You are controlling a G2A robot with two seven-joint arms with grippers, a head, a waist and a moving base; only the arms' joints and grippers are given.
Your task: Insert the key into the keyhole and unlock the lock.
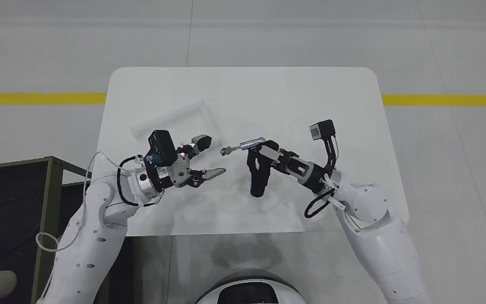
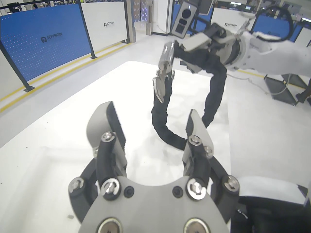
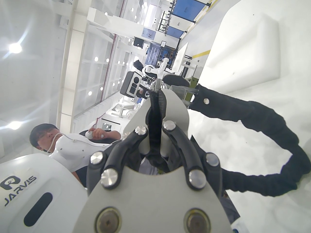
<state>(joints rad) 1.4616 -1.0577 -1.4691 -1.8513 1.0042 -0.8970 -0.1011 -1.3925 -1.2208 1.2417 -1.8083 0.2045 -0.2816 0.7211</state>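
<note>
My right gripper [image 1: 266, 154] is shut on the lock, a silver cylinder [image 1: 250, 142] with a black sleeved cable [image 1: 258, 181] looping down to the table. The key [image 1: 226, 150] sticks out of the cylinder's end toward my left arm. In the left wrist view the cylinder [image 2: 166, 54] is tilted, the key [image 2: 160, 86] hangs from its lower end, and the cable [image 2: 215, 90] curves behind. My left gripper [image 1: 212, 158] stands open just short of the key, nothing between its fingers [image 2: 110, 122]. The right wrist view shows the right gripper [image 3: 158, 93] clamped on the lock, the cable [image 3: 267, 122] trailing off.
A white table [image 1: 334, 99] carries a pale flat tray [image 1: 171, 121] behind my left gripper, seen as a white block [image 3: 245, 54] in the right wrist view. A dark cabinet [image 1: 23, 197] stands beside the table's left edge. Bare tabletop lies at the right and front.
</note>
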